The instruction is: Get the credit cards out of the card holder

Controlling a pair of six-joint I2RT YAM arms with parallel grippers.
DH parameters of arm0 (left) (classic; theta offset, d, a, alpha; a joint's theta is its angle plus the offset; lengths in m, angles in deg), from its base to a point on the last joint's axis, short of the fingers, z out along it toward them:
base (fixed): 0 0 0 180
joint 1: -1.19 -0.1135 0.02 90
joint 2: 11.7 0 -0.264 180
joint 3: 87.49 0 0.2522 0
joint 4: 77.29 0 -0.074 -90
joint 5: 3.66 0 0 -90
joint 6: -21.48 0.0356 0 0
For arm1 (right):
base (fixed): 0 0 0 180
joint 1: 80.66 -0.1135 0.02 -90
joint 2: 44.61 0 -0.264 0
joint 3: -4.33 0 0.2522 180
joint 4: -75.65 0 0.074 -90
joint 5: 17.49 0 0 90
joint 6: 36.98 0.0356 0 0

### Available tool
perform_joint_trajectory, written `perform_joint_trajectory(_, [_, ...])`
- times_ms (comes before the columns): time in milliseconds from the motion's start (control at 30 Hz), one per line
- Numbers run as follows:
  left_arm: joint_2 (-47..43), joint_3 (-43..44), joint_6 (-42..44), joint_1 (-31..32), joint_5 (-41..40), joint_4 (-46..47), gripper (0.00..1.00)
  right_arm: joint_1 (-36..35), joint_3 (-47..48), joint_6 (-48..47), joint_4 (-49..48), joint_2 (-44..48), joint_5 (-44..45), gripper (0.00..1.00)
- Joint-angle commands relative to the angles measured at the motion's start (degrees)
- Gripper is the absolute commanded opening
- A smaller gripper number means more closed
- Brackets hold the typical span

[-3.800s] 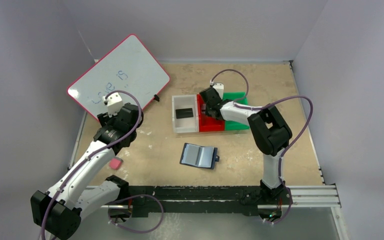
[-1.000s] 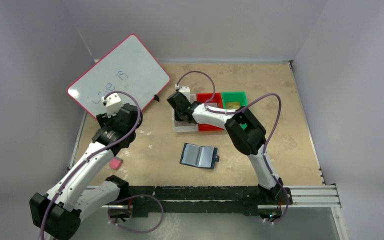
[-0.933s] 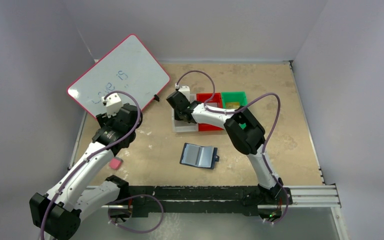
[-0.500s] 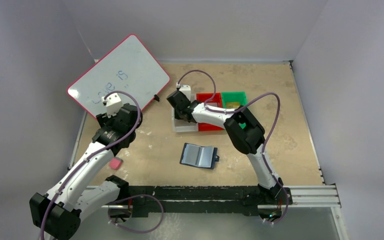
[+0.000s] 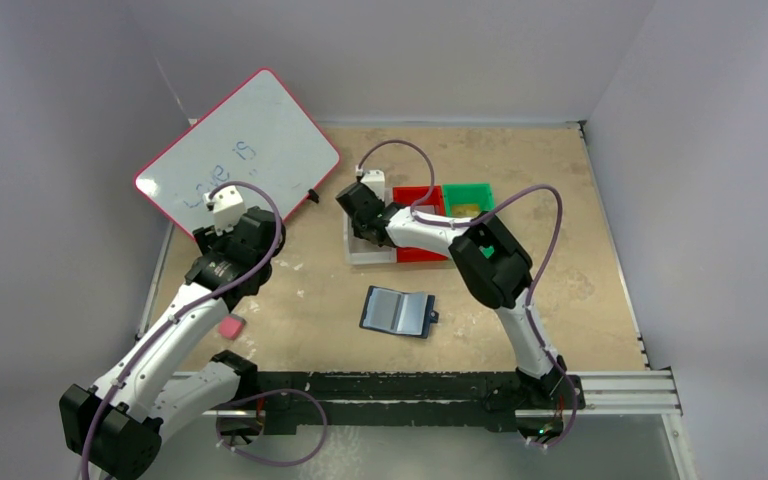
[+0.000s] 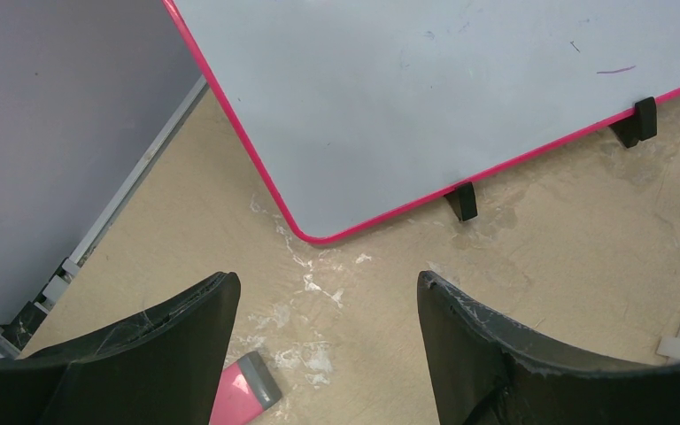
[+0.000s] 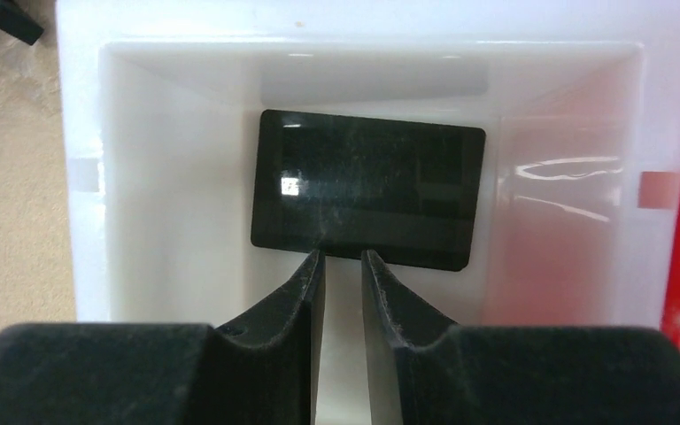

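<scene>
Right hand (image 7: 343, 257), moved from red bin to white bin (image 7: 186, 133), fingers narrowly parted, seemingly empty, above black card (image 7: 367, 189).

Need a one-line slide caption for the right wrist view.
Right gripper poised, fingers slightly apart, over a black card lying flat in the white bin.

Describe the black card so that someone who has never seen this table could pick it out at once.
Start at the row of three small plastic bins near the middle of the tan table: white bin, red bin, green bin. Look into the white one, at the left end of the row. The thin glossy black rectangular card lies flat on its floor, the only dark thing against white plastic, right at the right gripper tips.
</scene>
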Motion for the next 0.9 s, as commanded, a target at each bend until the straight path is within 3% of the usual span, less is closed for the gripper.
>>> perform_joint_trajectory(0, [-0.2, 2.4, 1.0, -0.2, -0.3, 0.7, 0.73, 0.7, -1.5, 0.6, 3.9, -0.6, 4.1, 0.25])
perform_joint_trajectory(233, [-0.1, 2.4, 1.1, -0.2, -0.2, 0.7, 0.73, 0.8, -2.0, -1.7, 2.1, 1.5, 2.9, 0.27])
perform_joint_trajectory(367, [-0.1, 2.6, 1.3, -0.3, 0.0, 0.6, 0.73, 0.0, -2.1, -4.9, 0.2, 7.4, 0.8, 0.40])
perform_joint_trajectory(500, [-0.9, 3.0, 1.4, -0.2, 0.8, 0.1, 0.77, -1.2, -6.1, -7.6, -1.0, 16.9, 1.0, 0.46])
perform_joint_trajectory(633, [-2.8, 2.1, 2.5, -0.3, 2.8, 1.5, 0.80, -1.9, -11.1, -6.0, 0.4, 22.5, 1.1, 0.56])
perform_joint_trajectory(867, [-2.9, 1.9, 2.8, -0.3, 3.0, 1.6, 0.80, -7.1, -17.2, 4.5, 7.4, 28.1, 2.1, 0.58])
